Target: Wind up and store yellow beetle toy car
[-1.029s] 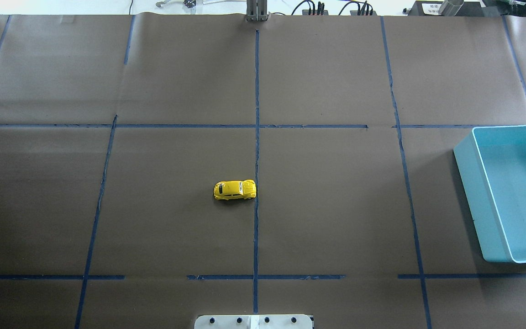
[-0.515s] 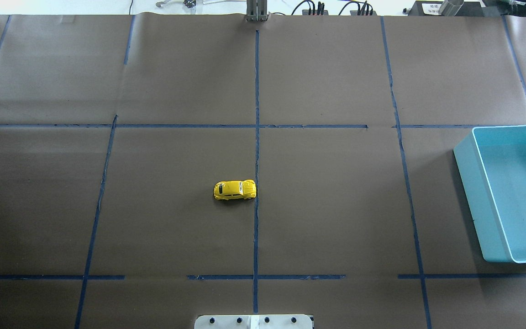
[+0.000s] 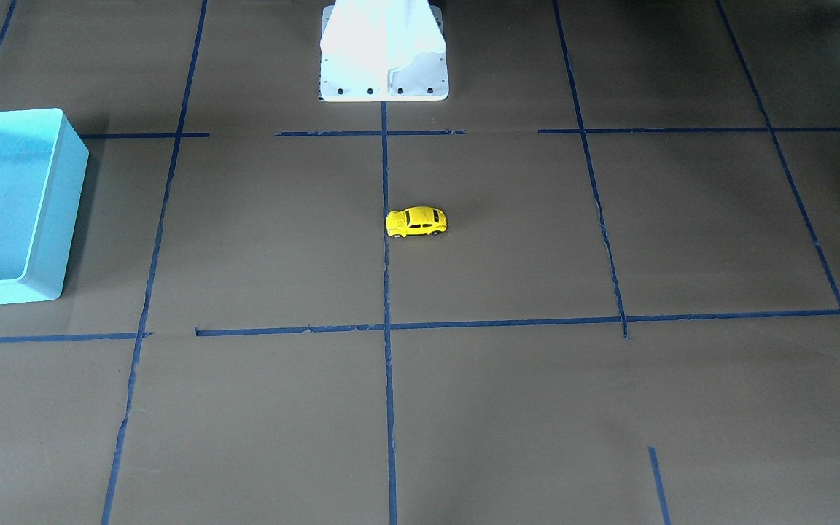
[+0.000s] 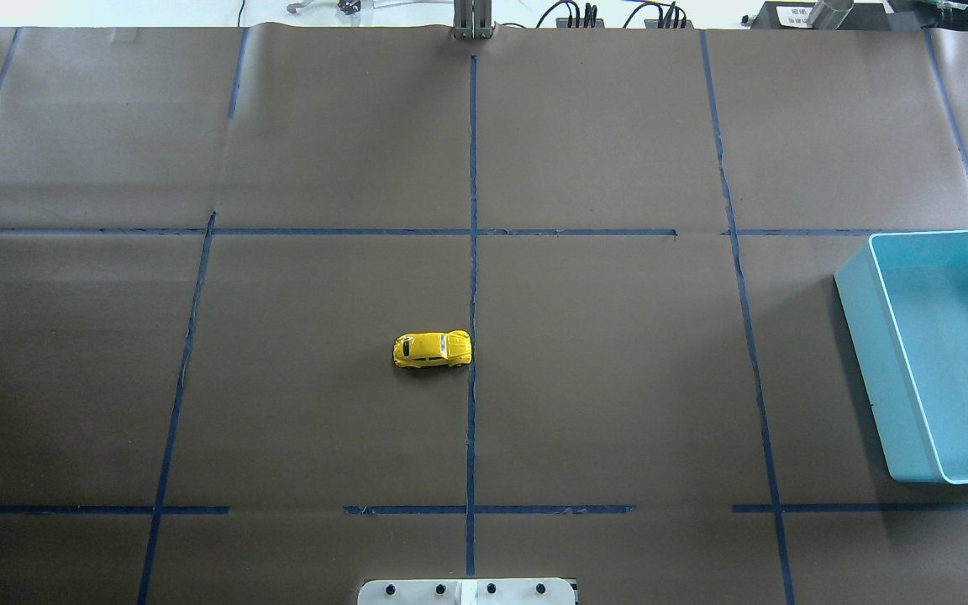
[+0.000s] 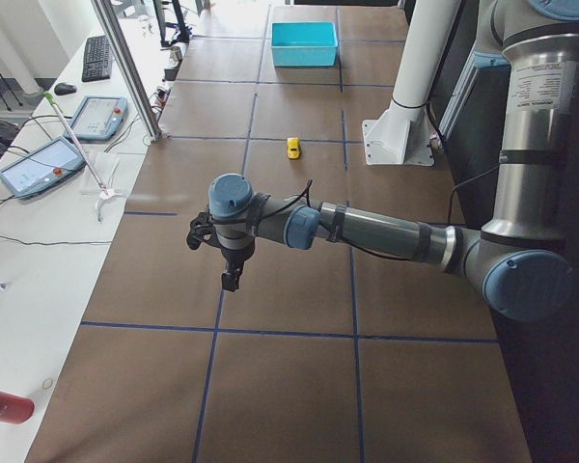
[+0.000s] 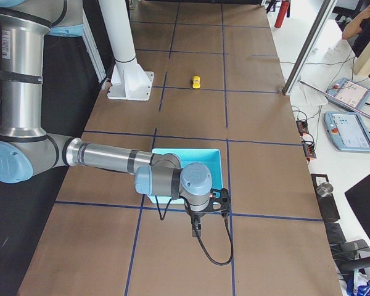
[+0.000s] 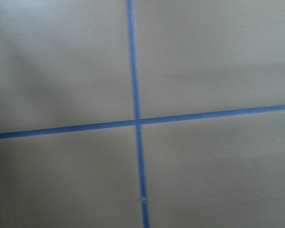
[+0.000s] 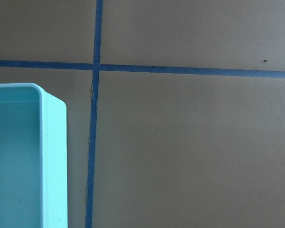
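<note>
The yellow beetle toy car [image 4: 433, 349] stands on its wheels on the brown table [image 4: 618, 403], touching the central blue tape line [image 4: 472, 168] and well apart from the turquoise bin [image 4: 864, 353]. The left gripper [image 5: 230, 282] and the right gripper [image 6: 196, 232] hang over the table away from the car. Whether their fingers are spread or closed cannot be told.

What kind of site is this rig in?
Most likely a robotics lab workcell, not a home or a factory line. Clues: the table is covered in brown paper gridded with blue tape, teach pendants lie on the side bench, and the left arm reaches over the grid.
</note>
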